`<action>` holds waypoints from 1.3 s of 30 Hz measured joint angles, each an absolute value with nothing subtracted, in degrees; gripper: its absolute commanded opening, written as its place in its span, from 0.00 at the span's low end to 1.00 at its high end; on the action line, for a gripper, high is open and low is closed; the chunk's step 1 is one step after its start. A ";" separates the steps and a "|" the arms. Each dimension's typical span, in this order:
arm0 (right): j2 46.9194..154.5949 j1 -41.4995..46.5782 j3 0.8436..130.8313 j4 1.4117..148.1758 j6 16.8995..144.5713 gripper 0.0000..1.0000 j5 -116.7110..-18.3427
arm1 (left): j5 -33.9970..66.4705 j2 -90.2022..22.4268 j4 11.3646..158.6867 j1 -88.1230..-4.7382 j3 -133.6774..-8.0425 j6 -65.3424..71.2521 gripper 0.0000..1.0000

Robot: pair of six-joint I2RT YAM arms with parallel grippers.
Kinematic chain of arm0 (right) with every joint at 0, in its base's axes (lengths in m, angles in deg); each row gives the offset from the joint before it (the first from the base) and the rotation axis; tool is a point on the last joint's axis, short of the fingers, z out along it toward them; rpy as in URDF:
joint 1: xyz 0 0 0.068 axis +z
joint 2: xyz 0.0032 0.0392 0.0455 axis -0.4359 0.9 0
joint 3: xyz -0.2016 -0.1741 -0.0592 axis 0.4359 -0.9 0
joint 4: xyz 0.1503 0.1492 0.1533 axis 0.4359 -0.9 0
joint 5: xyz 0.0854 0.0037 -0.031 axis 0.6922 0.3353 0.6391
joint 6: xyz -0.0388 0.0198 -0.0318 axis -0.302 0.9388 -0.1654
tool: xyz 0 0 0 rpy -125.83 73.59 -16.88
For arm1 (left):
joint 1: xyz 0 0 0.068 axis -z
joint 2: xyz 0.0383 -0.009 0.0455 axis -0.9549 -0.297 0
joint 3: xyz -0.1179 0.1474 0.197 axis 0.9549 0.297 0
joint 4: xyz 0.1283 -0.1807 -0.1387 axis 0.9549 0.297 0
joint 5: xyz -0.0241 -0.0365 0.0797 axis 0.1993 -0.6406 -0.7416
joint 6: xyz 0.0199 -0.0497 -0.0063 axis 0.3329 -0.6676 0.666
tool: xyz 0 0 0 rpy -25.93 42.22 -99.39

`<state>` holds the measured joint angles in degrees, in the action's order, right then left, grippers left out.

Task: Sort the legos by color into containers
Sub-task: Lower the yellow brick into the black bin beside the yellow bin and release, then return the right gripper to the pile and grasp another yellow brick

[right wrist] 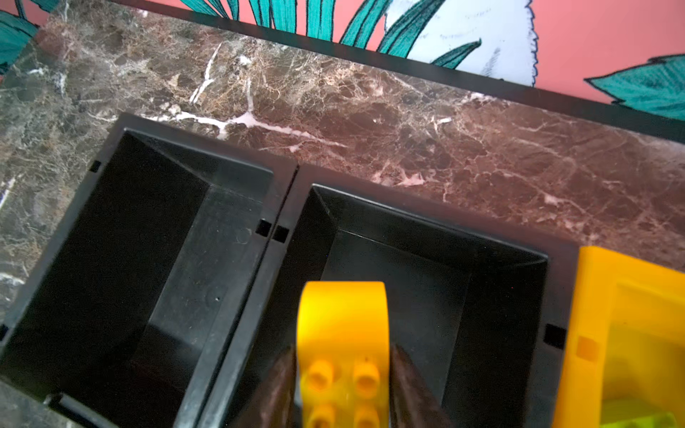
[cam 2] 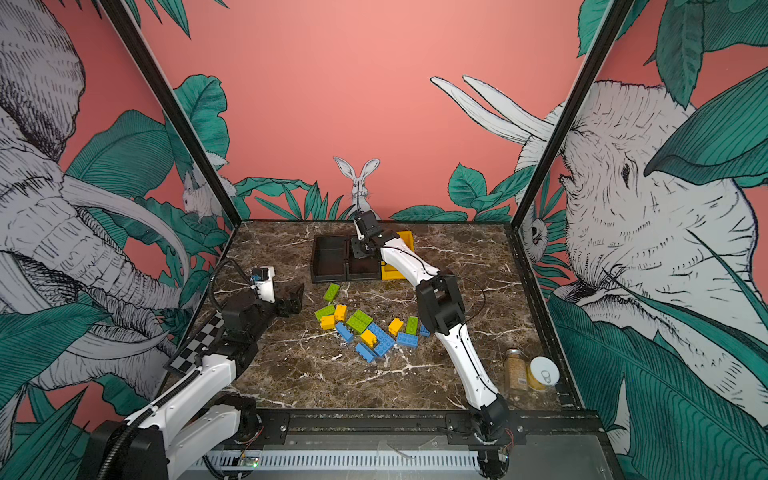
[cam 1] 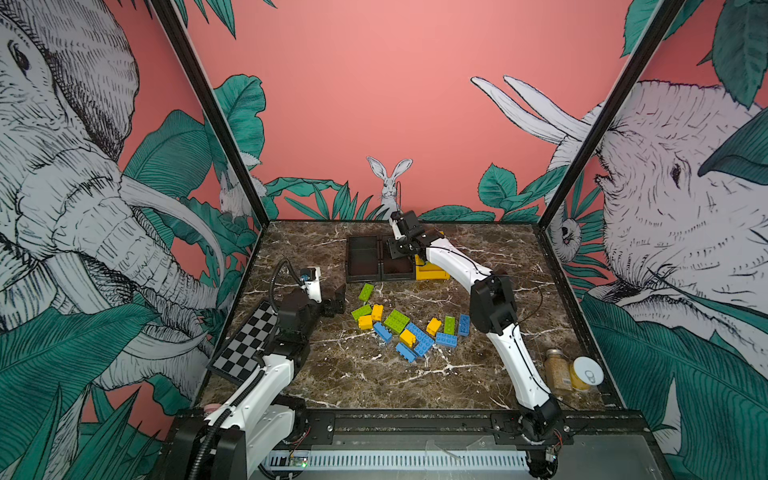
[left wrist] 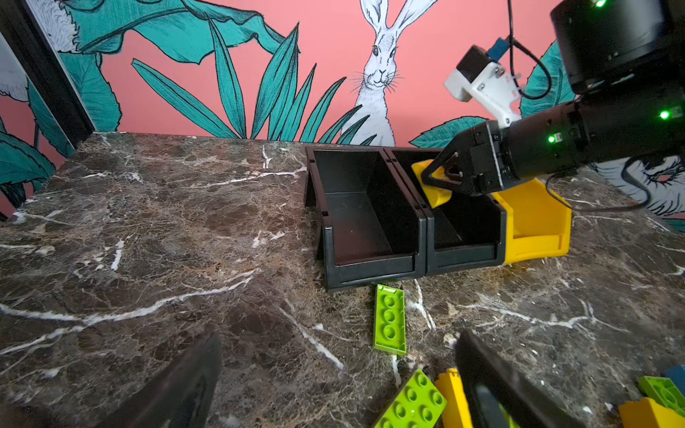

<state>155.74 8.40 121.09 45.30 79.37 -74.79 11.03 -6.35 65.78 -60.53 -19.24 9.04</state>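
The right gripper (right wrist: 343, 350) is closed on a yellow brick (right wrist: 343, 315), with a finger against each side. It holds the brick in the air over the middle black bin (right wrist: 426, 218), one of a row of three at the back of the marble table (cam 1: 374, 374). The left wrist view shows the brick sticking out past the fingertips, above that bin's floor. On one side of this bin stands a second black bin (right wrist: 192, 163) and on the other a yellow bin (right wrist: 593, 296), all three touching. Only the right wrist view shows the lime-green piece (right wrist: 637, 418) that lies at the bottom of the yellow bin; in both top views the arm hides that spot. The left gripper (cam 1: 337, 300) has its jaws spread wide and empty, just beside the pile of bricks (cam 1: 409, 328), green, yellow and blue, in the middle of the table. A single green brick (left wrist: 389, 320) lies apart from the pile, near the front of the black bins. The top views alone show a checkered board (cam 1: 245, 349) at the left edge and a jar (cam 1: 557, 372) and a tin (cam 1: 586, 374) in the right front corner. Any print on these two is too small to read.
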 measured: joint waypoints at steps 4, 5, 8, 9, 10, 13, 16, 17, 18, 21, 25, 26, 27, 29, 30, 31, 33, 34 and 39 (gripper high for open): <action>155.74 8.40 123.17 42.59 78.32 0.57 -74.71 | 11.12 -6.38 65.56 -60.53 -19.15 9.02 0.99; 155.67 8.40 123.56 41.89 77.67 0.58 -74.71 | 11.12 -6.44 65.52 -60.53 -19.13 9.02 0.99; 153.09 8.42 120.55 40.05 76.25 0.61 -74.18 | 11.16 -6.81 65.48 -60.53 -19.13 9.02 0.99; 151.32 8.42 118.08 39.88 75.94 0.63 -74.07 | 11.25 -6.84 65.52 -60.53 -19.11 9.02 0.99; 148.39 8.46 113.84 39.55 75.40 0.64 -73.92 | 11.40 -6.81 65.54 -60.53 -19.13 9.02 0.99; 138.01 8.61 101.49 37.78 74.22 0.68 -73.77 | 11.79 -6.33 65.78 -60.53 -19.13 9.02 0.99; 127.24 8.72 92.00 34.94 73.78 0.69 -74.16 | 11.79 -5.06 65.98 -60.53 -19.11 9.06 0.99; 124.20 8.79 89.71 33.78 74.04 0.69 -74.40 | 11.75 -4.67 65.94 -60.53 -19.11 9.06 0.99; 121.31 8.90 87.37 32.73 74.48 0.69 -74.57 | 11.64 -4.30 65.87 -60.53 -19.11 9.08 0.99; 112.53 9.34 77.75 30.59 77.21 0.70 -75.23 | 11.34 -4.15 65.76 -60.53 -19.02 9.12 0.99; 106.23 11.46 66.91 27.46 79.57 0.72 -75.75 | 11.62 -4.63 65.74 -60.53 -19.02 9.10 0.99; 105.88 12.37 65.23 27.01 79.26 0.72 -75.89 | 11.79 -4.96 65.69 -60.53 -19.02 9.08 0.99; 105.88 13.31 64.16 26.20 78.78 0.73 -75.93 | 11.93 -5.24 65.67 -60.53 -19.02 9.06 0.99; 106.34 15.52 62.56 24.86 76.77 0.73 -76.13 | 12.23 -6.00 65.67 -60.53 -19.02 9.06 0.99; 106.49 16.26 62.17 24.54 75.68 0.73 -76.13 | 12.36 -6.29 65.67 -60.53 -19.02 9.06 0.99; 106.67 17.01 61.84 24.34 74.41 0.73 -75.97 | 12.52 -6.53 65.72 -60.53 -19.02 9.06 0.99; 106.95 17.82 61.51 24.32 71.72 0.72 -75.43 | 12.76 -6.70 65.74 -60.53 -19.02 9.06 0.99; 107.26 17.88 61.40 24.51 70.28 0.73 -75.32 | 12.84 -6.68 65.72 -60.53 -19.02 9.08 0.99; 110.56 17.79 61.20 26.11 64.86 0.72 -75.47 | 12.89 -6.44 65.69 -60.53 -19.02 9.08 0.99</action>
